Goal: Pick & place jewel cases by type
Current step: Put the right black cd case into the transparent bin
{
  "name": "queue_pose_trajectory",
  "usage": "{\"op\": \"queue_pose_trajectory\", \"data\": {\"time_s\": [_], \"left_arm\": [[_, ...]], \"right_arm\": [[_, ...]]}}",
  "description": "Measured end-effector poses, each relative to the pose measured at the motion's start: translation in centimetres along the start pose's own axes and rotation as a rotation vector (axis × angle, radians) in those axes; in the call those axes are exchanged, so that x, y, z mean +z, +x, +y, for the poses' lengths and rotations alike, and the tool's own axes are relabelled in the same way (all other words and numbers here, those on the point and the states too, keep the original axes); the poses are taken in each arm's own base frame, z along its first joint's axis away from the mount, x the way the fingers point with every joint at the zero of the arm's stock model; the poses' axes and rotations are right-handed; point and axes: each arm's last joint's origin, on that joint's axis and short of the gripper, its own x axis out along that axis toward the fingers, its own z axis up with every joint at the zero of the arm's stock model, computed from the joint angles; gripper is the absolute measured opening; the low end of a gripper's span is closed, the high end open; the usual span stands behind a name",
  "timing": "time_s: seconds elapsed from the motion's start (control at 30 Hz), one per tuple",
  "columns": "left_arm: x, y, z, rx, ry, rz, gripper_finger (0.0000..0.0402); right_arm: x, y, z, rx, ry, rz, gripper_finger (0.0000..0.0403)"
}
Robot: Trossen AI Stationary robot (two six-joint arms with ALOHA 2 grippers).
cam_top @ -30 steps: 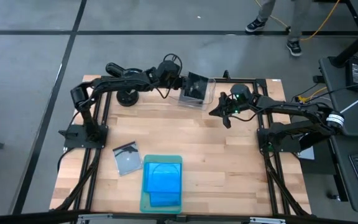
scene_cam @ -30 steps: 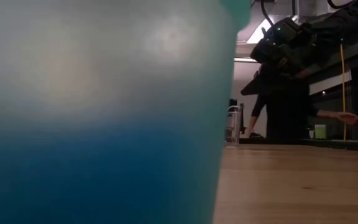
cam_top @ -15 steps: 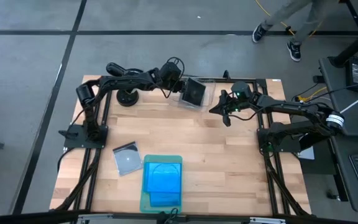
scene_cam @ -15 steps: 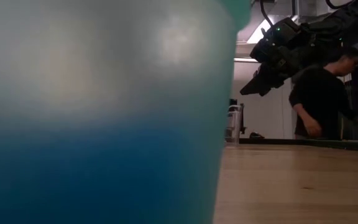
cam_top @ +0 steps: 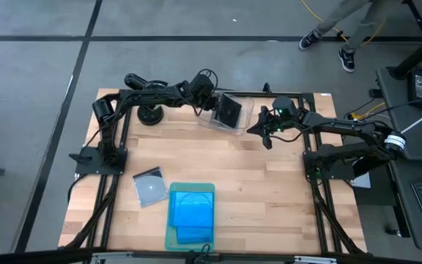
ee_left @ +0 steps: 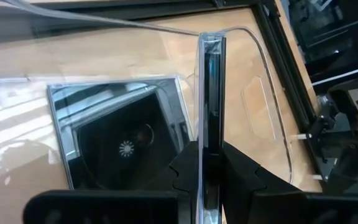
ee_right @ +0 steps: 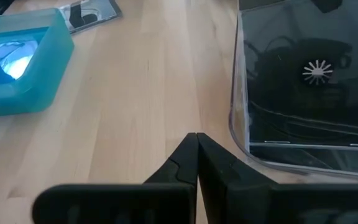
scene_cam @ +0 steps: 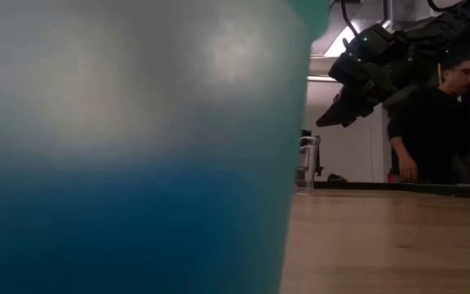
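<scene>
I see the left claw (ee_left: 209, 163) clamped on a dark case (ee_left: 211, 112), held on edge over the clear bin (cam_top: 229, 117) at the table's (cam_top: 269, 191) far edge. A second dark case (ee_left: 126, 140) lies flat in that bin. The right claw (ee_right: 196, 149) hangs just beside the bin, fingers together, holding nothing. A light grey, clear case (cam_top: 149, 186) lies on the table beside the green tray (cam_top: 190, 213), which holds blue cases (cam_top: 193, 207).

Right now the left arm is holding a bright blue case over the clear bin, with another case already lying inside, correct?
Not quite: the case in the left gripper is dark grey and clear, not blue, as the left wrist view shows. It is over the clear bin, where another dark case lies.
</scene>
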Motion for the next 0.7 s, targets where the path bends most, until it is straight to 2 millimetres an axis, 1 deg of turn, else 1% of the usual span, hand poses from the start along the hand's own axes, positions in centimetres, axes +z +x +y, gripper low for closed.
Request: {"op": "queue_pose_trajectory", "data": {"time_s": [0.13,0.3,0.4,0.53,0.7], "left_arm": [[0.0,0.0,0.0,-0.002,0.0,0.001,0.0037],[0.0,0.0,-0.2,-0.02,0.012,-0.001,0.0062],[0.3,0.0,-0.7,-0.076,0.05,-0.023,0.0089],[0.3,0.0,-1.0,-0.106,0.071,-0.025,0.0136],[0.0,0.0,-0.1,-0.018,0.047,0.008,0.0186]], "right_arm": [[0.0,0.0,0.0,0.0,0.0,0.001,0.001],[0.0,0.0,0.0,0.0,0.0,0.001,0.001],[-0.1,0.0,0.0,0.001,0.003,0.005,0.001],[-0.3,0.0,0.1,0.006,0.013,0.026,0.001],[-0.6,0.0,0.1,0.012,0.022,0.052,0.001]]}}
